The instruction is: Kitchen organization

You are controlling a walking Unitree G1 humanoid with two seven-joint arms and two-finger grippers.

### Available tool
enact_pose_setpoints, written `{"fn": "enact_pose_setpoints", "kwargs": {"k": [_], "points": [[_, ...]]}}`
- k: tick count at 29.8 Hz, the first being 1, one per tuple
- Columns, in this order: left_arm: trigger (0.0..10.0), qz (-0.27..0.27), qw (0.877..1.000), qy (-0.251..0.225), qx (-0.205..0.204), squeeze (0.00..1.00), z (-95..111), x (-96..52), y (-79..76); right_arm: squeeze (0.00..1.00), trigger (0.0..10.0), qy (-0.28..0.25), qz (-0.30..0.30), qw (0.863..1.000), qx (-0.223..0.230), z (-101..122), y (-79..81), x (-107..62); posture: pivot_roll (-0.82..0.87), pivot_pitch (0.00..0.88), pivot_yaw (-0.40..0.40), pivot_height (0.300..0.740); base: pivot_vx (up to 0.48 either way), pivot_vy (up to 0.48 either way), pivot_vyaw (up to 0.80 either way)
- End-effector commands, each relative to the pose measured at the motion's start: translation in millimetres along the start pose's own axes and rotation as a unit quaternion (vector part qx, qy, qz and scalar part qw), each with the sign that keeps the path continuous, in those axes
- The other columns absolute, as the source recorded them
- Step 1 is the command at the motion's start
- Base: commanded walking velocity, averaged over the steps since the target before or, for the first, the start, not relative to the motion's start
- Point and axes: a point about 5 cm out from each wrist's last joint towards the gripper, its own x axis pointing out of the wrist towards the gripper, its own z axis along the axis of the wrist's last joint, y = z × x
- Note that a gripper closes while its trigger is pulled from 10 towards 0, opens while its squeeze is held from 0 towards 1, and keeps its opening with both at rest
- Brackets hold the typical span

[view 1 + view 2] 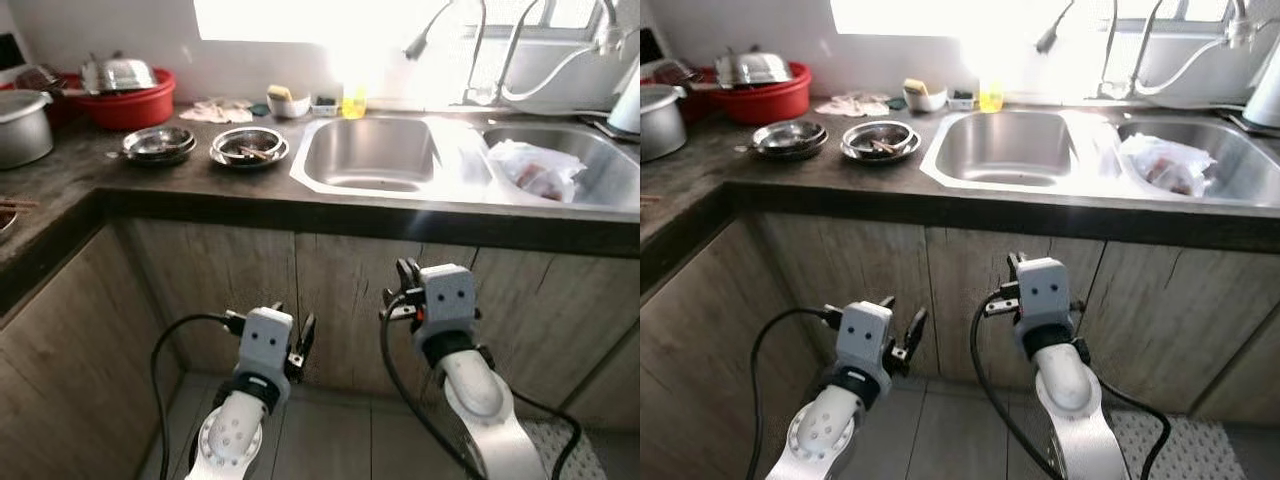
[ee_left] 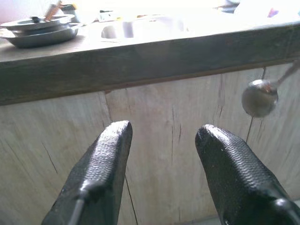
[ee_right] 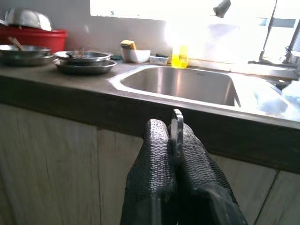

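Note:
Both my arms are low in front of the wooden cabinet doors (image 1: pixel 230 290), below the dark countertop (image 1: pixel 200 180). My left gripper (image 2: pixel 161 132) is open, with nothing between its fingers. My right gripper (image 3: pixel 169 125) is shut on a thin metal piece; in the left wrist view this looks like a metal spoon (image 2: pixel 259 97) held before the cabinet. Two steel bowls (image 1: pixel 158 143) (image 1: pixel 249 146) sit on the counter left of the empty left sink basin (image 1: pixel 375 150); the nearer one holds scraps.
A red basin (image 1: pixel 125 100) with a steel lid and a grey pot (image 1: pixel 20 125) stand at the back left. A crumpled plastic bag (image 1: pixel 540 170) lies in the right basin. A small white bowl (image 1: pixel 288 103) and a yellow bottle (image 1: pixel 354 100) sit behind the sink.

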Motion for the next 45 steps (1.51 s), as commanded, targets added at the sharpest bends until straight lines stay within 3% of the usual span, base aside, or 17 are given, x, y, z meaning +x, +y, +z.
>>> {"fn": "enact_pose_setpoints", "kwargs": {"k": [1, 14, 24, 35, 45], "points": [[10.0, -0.009, 1.0, -0.004, -0.004, 0.0, 2.6, 1.5, -5.9, 0.0, 10.0, -0.009, -0.01, 1.0, -0.003, 3.2, -7.3, -0.6, 0.02, 0.008, 0.02, 0.74, 0.281, -0.386, 0.0], [10.0, 0.023, 1.0, -0.014, -0.012, 0.0, 9.4, 5.1, 3.0, 0.0, 10.0, -0.047, 0.0, 0.999, 0.012, 20.3, -6.7, 8.4, 0.02, 0.004, 0.016, 0.74, 0.088, -0.059, 0.0], [10.0, 0.05, 0.998, -0.04, -0.007, 0.0, 23.9, 14.1, 17.0, 0.0, 10.0, -0.109, 0.02, 0.994, 0.014, 51.0, -6.5, 22.7, 0.02, 0.0, 0.014, 0.74, 0.0, 0.0, 0.0], [10.0, 0.074, 0.995, -0.063, 0.006, 0.0, 35.6, 18.5, 27.1, 0.0, 10.0, -0.175, 0.03, 0.984, 0.019, 84.1, -13.5, 44.2, 0.03, 0.001, 0.004, 0.74, 0.131, 0.0, 0.57], [10.0, 0.079, 0.995, -0.062, 0.009, 0.0, 36.0, 19.0, 30.1, 0.0, 10.0, -0.177, 0.037, 0.983, 0.023, 83.9, -12.2, 48.2, 0.03, 0.007, 0.007, 0.74, 0.393, 0.0, 0.0]]}}
